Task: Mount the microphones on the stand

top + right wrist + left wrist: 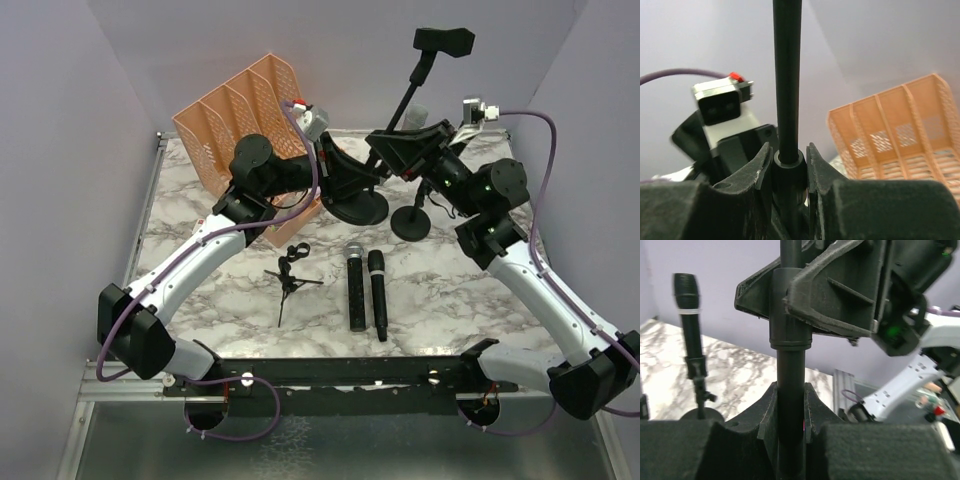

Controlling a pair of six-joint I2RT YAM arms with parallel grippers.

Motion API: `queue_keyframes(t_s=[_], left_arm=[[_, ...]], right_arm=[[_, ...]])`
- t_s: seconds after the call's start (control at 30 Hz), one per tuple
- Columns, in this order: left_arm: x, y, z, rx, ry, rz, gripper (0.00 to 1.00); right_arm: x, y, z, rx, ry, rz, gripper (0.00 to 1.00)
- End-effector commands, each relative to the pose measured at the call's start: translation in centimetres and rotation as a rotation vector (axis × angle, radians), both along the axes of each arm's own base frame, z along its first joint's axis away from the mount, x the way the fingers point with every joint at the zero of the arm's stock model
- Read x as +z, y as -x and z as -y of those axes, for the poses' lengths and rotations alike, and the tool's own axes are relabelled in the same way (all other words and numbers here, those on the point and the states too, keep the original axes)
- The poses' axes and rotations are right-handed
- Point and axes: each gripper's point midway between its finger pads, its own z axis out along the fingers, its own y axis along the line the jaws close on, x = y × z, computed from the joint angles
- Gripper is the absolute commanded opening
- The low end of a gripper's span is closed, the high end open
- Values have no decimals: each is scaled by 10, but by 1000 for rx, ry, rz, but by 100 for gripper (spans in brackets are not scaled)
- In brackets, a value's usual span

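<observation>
A tall black mic stand [404, 100] rises from a round base [360, 208] at the back middle, with an empty clip [445, 40] on top. My left gripper [335, 170] is shut on its lower pole [790, 425]. My right gripper [385, 150] is shut on the collar [789, 167] just above, also seen in the left wrist view [840, 295]. Two microphones lie side by side on the table: one with a silver grille [355, 285] and one all black [377, 292]. Another black microphone [687, 310] stands upright in a short stand [411, 225].
An orange mesh file rack [245, 120] stands at the back left and shows in the right wrist view [900, 135]. A small black tripod stand [290, 275] lies on the marble table [450, 300] left of the two microphones. Purple walls close in both sides.
</observation>
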Motion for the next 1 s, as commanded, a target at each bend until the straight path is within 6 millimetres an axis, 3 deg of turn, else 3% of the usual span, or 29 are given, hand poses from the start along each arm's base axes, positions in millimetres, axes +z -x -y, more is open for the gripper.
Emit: queue_keyframes(t_s=[0.0, 0.23, 0.33, 0.37, 0.43, 0.53, 0.6, 0.8, 0.97], left_arm=[[19, -63, -19, 372, 78, 86, 0], [5, -84, -26, 519, 50, 112, 0], [1, -85, -25, 521, 43, 104, 0], [-1, -84, -25, 515, 40, 101, 0], [-4, -79, -23, 493, 37, 96, 0], [-3, -64, -20, 418, 40, 88, 0], [1, -50, -17, 348, 44, 88, 0], [15, 6, -11, 78, 49, 101, 0], [31, 41, -14, -81, 60, 137, 0]], right_arm=[[-27, -37, 7, -238, 84, -126, 1], [-45, -61, 16, -518, 130, -324, 1], [-49, -62, 8, -497, 144, -362, 1], [-47, -58, 3, -457, 143, -352, 8], [-39, -49, -5, -389, 131, -321, 42], [-23, -30, 2, -306, 72, -265, 70], [-17, -20, 12, -249, 26, -242, 77], [-20, 6, 30, -96, -22, -171, 80], [-6, 36, 26, 55, -38, -51, 76]])
